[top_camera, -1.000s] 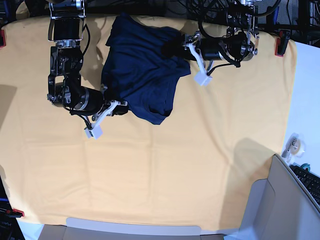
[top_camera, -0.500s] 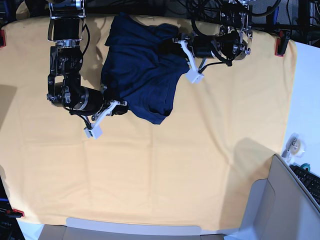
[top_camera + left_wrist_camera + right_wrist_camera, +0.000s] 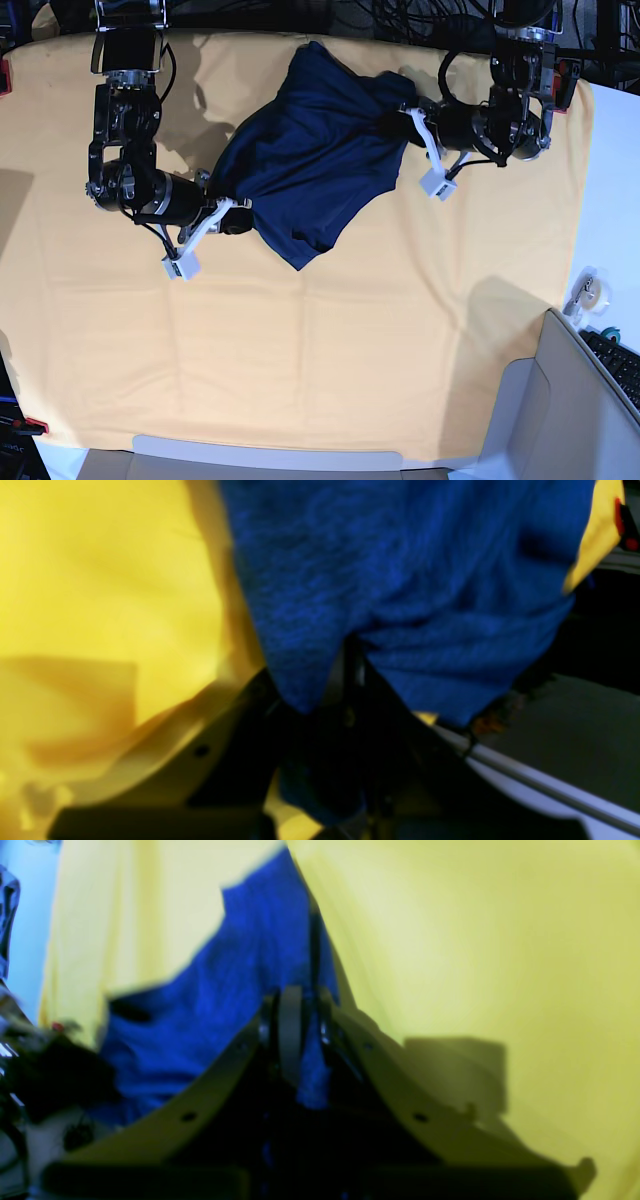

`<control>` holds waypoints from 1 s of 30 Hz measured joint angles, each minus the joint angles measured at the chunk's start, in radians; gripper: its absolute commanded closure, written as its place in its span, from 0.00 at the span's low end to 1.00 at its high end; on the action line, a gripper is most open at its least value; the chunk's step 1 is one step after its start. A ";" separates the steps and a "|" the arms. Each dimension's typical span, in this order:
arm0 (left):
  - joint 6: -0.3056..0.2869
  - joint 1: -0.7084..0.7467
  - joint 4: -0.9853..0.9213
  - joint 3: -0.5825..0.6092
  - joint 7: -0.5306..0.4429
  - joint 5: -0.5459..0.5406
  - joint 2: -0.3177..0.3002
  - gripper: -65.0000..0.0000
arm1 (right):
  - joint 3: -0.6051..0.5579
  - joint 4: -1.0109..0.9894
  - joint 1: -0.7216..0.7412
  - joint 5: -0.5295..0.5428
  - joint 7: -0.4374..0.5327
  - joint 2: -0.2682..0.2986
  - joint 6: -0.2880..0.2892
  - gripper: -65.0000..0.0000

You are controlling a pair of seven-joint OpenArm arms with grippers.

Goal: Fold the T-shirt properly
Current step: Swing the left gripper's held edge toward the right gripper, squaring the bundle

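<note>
The dark navy T-shirt [image 3: 310,150] lies bunched on the yellow-orange table cloth [image 3: 330,350] near the far edge, pulled taut between both arms. My left gripper [image 3: 400,115] is shut on its upper right part; in the left wrist view, blue fabric [image 3: 400,570] gathers into the closed jaws of that gripper [image 3: 345,690]. My right gripper [image 3: 238,218] is shut on the shirt's lower left edge. The right wrist view shows cloth [image 3: 225,1005] pinched inside this gripper [image 3: 300,1040]. A loose corner hangs down toward the table's middle.
A grey box [image 3: 560,420] stands at the front right corner, with a keyboard [image 3: 615,360] and a tape roll [image 3: 588,292] beside it on the white surface. Red clamps [image 3: 3,75] [image 3: 560,88] hold the cloth's far corners. Cables run along the back edge.
My left gripper has shut on the shirt's upper right part and pulled it to the right. The shirt has stretched and shifted rightward. The right gripper keeps its hold in nearly the same spot.
</note>
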 measured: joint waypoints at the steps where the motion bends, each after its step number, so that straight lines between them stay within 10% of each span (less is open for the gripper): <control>1: 0.000 -0.014 -0.002 0.000 0.000 0.001 -0.006 1.00 | -0.001 0.000 -0.011 0.000 0.000 -0.001 0.000 1.00; 30: 0.004 -0.363 -0.172 0.356 -0.040 0.008 0.026 1.00 | 0.002 0.162 -0.299 0.003 0.026 0.005 0.000 1.00</control>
